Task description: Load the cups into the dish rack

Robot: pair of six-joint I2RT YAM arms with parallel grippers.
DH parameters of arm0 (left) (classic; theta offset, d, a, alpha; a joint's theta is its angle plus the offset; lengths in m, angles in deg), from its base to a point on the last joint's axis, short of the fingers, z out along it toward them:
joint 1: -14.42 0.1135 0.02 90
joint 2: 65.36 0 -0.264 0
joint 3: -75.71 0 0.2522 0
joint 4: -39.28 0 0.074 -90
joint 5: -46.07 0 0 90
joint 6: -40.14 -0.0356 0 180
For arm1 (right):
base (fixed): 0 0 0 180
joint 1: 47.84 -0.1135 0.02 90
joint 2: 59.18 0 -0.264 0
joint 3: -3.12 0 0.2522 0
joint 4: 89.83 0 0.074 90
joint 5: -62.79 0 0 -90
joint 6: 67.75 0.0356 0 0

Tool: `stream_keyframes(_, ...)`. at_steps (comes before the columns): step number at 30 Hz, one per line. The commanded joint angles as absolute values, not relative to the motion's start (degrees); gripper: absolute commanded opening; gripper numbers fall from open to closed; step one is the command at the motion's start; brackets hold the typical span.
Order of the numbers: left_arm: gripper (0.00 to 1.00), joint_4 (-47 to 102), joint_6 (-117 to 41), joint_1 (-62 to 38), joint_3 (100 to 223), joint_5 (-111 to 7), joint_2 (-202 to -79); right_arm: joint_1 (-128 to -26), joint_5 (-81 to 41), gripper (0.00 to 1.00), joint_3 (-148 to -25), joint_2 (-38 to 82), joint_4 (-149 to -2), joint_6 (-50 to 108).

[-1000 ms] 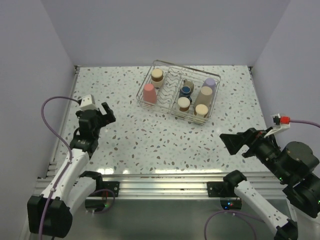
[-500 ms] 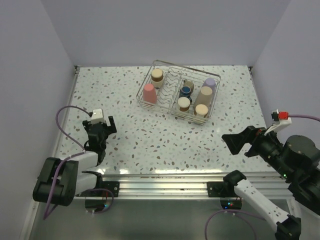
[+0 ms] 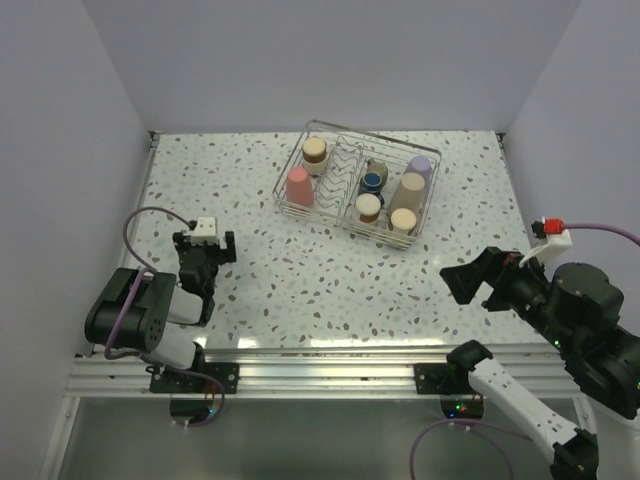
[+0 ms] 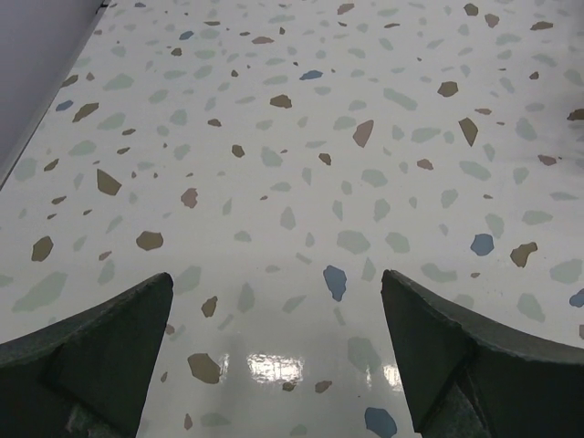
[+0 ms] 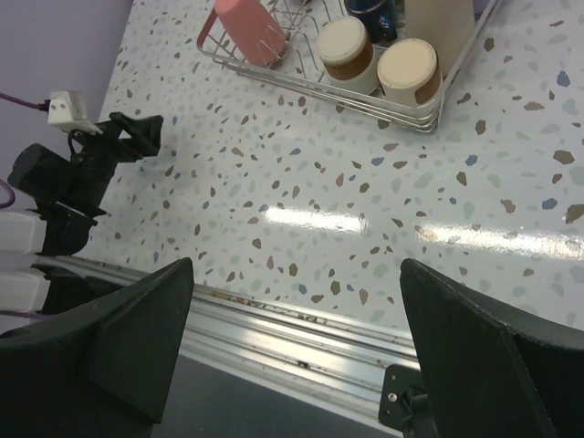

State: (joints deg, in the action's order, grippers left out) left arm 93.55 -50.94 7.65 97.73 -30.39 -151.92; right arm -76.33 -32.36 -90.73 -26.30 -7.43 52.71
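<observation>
Resting on the speckled table (image 3: 300,275), dish rack (image 3: 345,160) holds cups (image 3: 299,186).

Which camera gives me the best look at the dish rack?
Top external. It shows the whole dish rack from above, with all four sides and the cups inside. The right wrist view catches only its near side, cut off at the top of the frame. The left wrist view shows none of it.

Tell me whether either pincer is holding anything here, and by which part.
Nothing is held. The left pincer is open over bare tabletop, the right pincer open too; the cups sit in the dish rack.
</observation>
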Motion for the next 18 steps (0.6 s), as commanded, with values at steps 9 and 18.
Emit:
stream_keyframes(9, 1.00, 104.80, -52.49, 8.70, 98.44, -32.16, -151.85, -76.58, -35.64, 0.99, -91.93, -25.61, -6.11, 54.68)
stream_keyframes(18, 1.00, 104.89, -52.49, 8.79, 98.44, -32.24, -151.84, -76.58, -37.67, 0.99, -90.97, -25.97, -8.39, 54.16)
